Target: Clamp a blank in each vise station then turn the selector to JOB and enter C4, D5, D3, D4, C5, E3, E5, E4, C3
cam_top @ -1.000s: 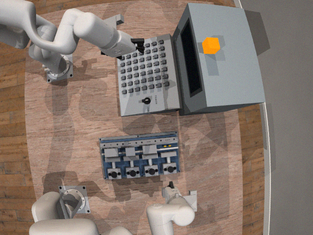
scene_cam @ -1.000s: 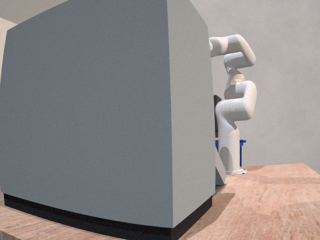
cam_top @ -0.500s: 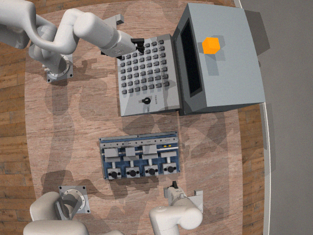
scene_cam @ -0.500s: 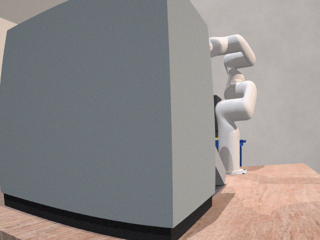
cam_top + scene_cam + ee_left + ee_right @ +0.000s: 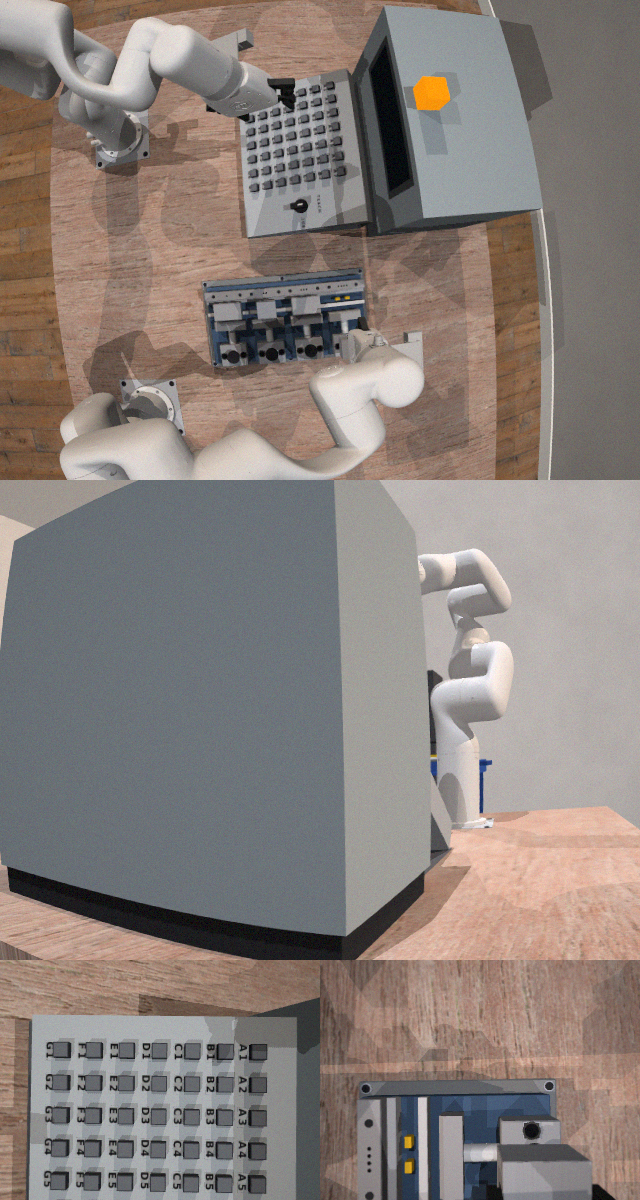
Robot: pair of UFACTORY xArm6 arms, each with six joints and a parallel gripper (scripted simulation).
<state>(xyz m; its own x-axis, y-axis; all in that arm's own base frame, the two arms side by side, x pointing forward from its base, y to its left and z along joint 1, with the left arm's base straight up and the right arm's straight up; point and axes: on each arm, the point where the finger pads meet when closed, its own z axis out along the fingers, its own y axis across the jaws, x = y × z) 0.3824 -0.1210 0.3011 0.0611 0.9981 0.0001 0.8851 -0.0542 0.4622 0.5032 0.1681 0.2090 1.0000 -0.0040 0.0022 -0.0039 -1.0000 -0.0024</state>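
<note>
1. Right arm bent, reaching over vise fixture; right claw clenched on grey blank, above the yellow-marked station's side.
2. Left arm stretched over key panel; left claw released.
3. Blanks sit in the other three stations.
4. Amber lamp on cabinet.

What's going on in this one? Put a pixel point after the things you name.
The right gripper (image 5: 363,324) is shut on a gray block (image 5: 545,1172), probably the last blank, over the end of the blue vise fixture (image 5: 281,279) (image 5: 457,1087). Three stations there already seem to have blanks; the one at that end looks unfilled. The left gripper (image 5: 287,94), open, hovers over the keypad (image 5: 268,222) (image 5: 165,1030), holding nothing. The amber lamp (image 5: 431,93) on the cabinet (image 5: 475,160) (image 5: 175,712) looks lit.
</note>
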